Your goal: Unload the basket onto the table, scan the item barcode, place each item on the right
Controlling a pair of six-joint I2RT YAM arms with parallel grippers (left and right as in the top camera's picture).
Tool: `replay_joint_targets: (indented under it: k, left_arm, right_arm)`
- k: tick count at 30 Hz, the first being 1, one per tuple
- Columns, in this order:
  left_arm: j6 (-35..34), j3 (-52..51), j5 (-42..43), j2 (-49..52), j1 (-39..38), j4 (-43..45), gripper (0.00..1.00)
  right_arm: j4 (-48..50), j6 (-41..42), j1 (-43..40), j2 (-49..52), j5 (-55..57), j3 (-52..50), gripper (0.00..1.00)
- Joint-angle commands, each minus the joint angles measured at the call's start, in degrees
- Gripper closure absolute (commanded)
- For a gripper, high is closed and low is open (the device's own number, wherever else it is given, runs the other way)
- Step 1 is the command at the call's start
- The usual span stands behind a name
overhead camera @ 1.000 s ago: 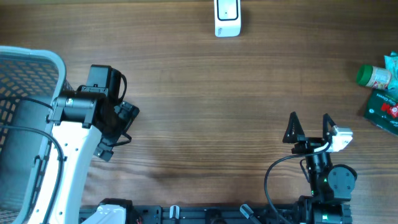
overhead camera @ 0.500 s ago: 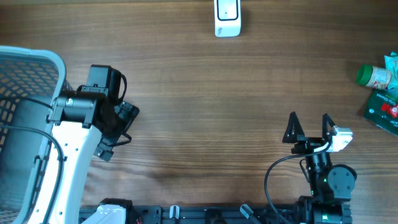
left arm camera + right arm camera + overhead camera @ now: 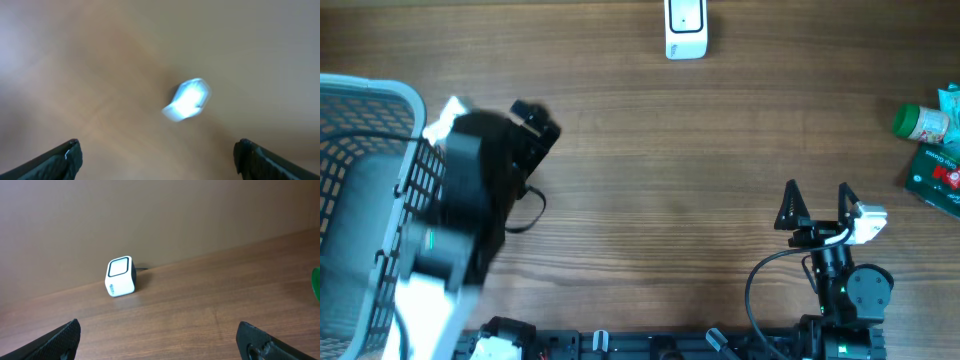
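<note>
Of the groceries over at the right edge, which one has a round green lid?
The small jar, lying on its side. The dark packet beside it is flat with red print and has no lid.

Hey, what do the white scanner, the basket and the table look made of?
Scanner: likely hard plastic; smooth white shell, dark-rimmed window.
Basket: probably moulded plastic; pale rim, grid walls.
Table: wood or wood-look laminate; brown grain lines, low sheen.
</note>
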Motion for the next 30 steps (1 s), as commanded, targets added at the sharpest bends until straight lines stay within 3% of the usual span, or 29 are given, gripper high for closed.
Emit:
replay_joint_targets:
  k: [1, 4, 12, 19, 23, 30]
  left_arm:
    - [21.33, -11.56, 4.57, -12.52, -0.66, 15.39, 0.00]
    - [24.57, -19.54, 5.42, -20.31, 0.04, 21.90, 0.00]
    - [24.68, -41.46, 6.75, -39.34, 6.82, 28.68, 0.00]
    - [28.46, -54.95, 7.65, -48.13, 9.07, 38.32, 0.00]
    - [35.39, -58.90, 8.70, -52.22, 9.18, 38.10, 0.00]
    - [36.70, -60.52, 8.63, -53.66, 10.21, 30.01, 0.00]
  right_arm:
    - [0.31, 0.81, 0.28, -0.50, 1.20, -0.07, 0.00]
    - [0.31, 0.81, 0.28, -0.50, 1.18, -0.07, 0.00]
    - [0.31, 0.83, 0.28, -0.50, 1.18, -0.07, 0.00]
    - [0.31, 0.81, 0.28, -0.50, 1.18, -0.07, 0.00]
    - [0.31, 0.81, 0.28, -0.50, 1.18, -0.07, 0.00]
    - [0.31, 0.81, 0.28, -0.50, 1.18, -0.07, 0.00]
